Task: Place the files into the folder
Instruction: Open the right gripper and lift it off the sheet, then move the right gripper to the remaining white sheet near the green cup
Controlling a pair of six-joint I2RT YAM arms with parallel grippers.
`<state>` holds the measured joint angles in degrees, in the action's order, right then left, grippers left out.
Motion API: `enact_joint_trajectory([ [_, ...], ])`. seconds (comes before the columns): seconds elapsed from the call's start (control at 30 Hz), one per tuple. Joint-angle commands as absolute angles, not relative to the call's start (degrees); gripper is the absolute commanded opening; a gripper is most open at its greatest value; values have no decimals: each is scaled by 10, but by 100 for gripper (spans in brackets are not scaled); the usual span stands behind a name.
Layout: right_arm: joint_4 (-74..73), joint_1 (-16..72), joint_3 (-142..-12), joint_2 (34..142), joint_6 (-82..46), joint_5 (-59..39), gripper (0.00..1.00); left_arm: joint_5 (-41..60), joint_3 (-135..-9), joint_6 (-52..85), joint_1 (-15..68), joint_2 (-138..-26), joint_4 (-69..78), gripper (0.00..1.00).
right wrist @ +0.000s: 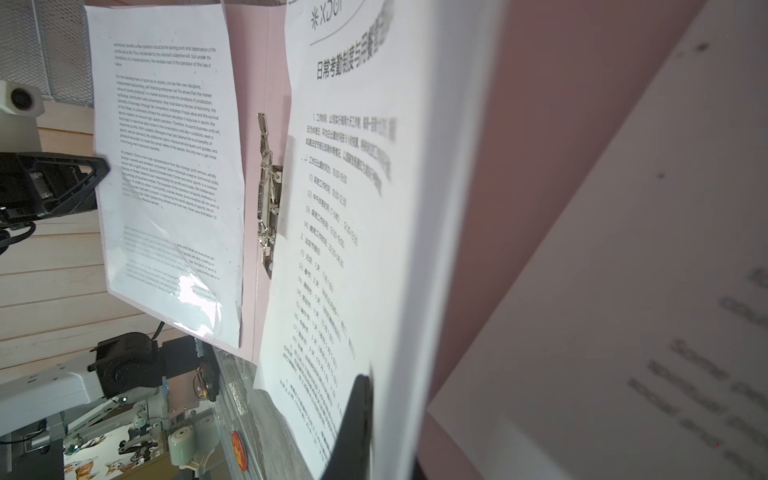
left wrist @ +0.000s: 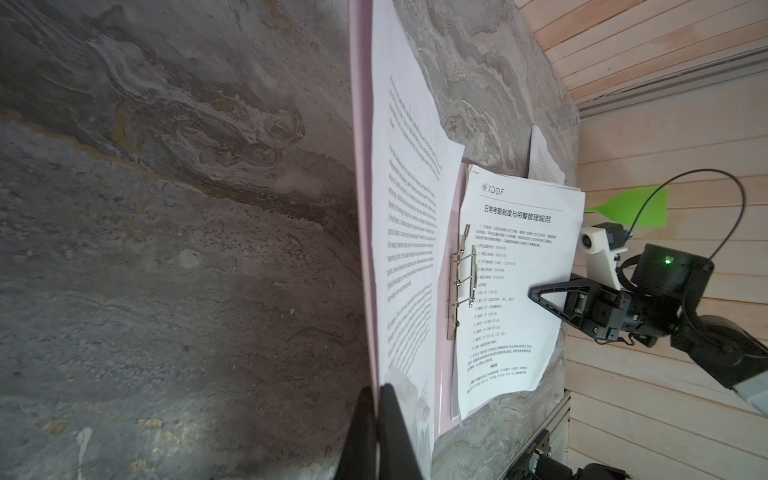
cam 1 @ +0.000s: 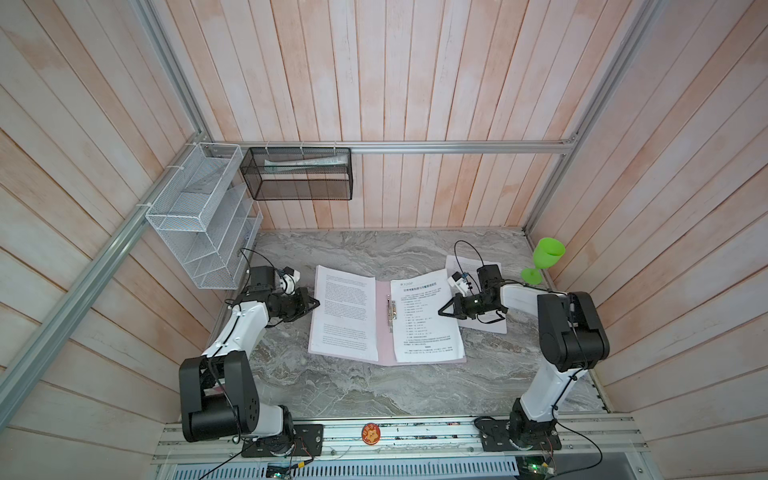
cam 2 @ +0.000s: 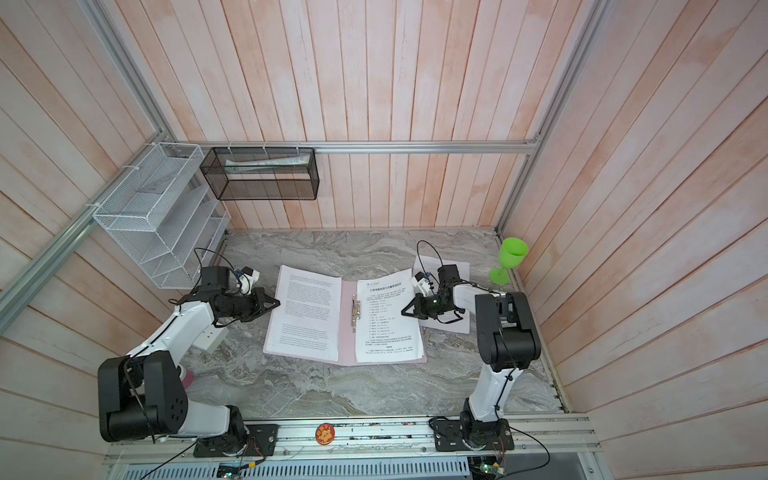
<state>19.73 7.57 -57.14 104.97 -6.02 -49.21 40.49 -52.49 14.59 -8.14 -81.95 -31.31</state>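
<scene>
The pale pink folder (cam 1: 384, 349) (cam 2: 348, 340) lies open on the marble table, its silver clip (cam 1: 390, 313) at the spine. A text-only sheet (cam 1: 345, 316) covers its left half, and a sheet with a bold heading (cam 1: 424, 320) (right wrist: 332, 208) covers the right half. My left gripper (cam 1: 318, 302) (left wrist: 376, 388) is shut on the outer edge of the left cover and its sheet. My right gripper (cam 1: 440, 312) (right wrist: 374, 386) is shut on the headed sheet's right edge, which is lifted. The pink cover lies right behind it. Whether that cover is pinched too does not show. Another loose sheet (cam 1: 455, 262) lies under the right arm.
A green plastic goblet (cam 1: 544, 257) stands at the table's far right corner. A white wire rack (cam 1: 203, 224) and a black mesh basket (cam 1: 297, 174) hang on the walls at the back left. Wooden walls close in three sides.
</scene>
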Motion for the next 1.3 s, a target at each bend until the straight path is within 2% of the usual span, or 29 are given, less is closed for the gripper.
enact_joint_trajectory([
  [0.0,214,83,-580,1061,-78,-470,23,401,-524,135,-81,-812,-320,0],
  [0.03,214,83,-580,1060,-85,-460,38,401,-523,136,-81,-811,-319,0],
  [0.13,202,86,-573,1038,-107,-438,61,401,-523,136,-81,-812,-318,0],
  [0.33,223,86,-586,999,-138,-368,82,400,-523,138,-81,-812,-316,0],
  [0.4,258,86,-602,990,-145,-312,88,400,-523,138,-81,-812,-316,0],
  [0.57,316,80,-625,955,-139,-175,88,401,-524,138,-81,-811,-316,0],
  [0.63,304,62,-622,942,-135,-166,85,401,-526,136,-81,-811,-317,0],
  [0.7,280,38,-614,933,-133,-172,80,400,-528,136,-81,-811,-318,0],
  [0.93,159,-72,-582,927,-168,-258,73,399,-533,132,-82,-814,-323,0],
  [1.17,147,-154,-596,954,-158,-285,72,399,-533,130,-82,-816,-324,0],
  [1.27,122,-194,-582,967,-168,-322,65,400,-533,132,-82,-818,-323,0],
])
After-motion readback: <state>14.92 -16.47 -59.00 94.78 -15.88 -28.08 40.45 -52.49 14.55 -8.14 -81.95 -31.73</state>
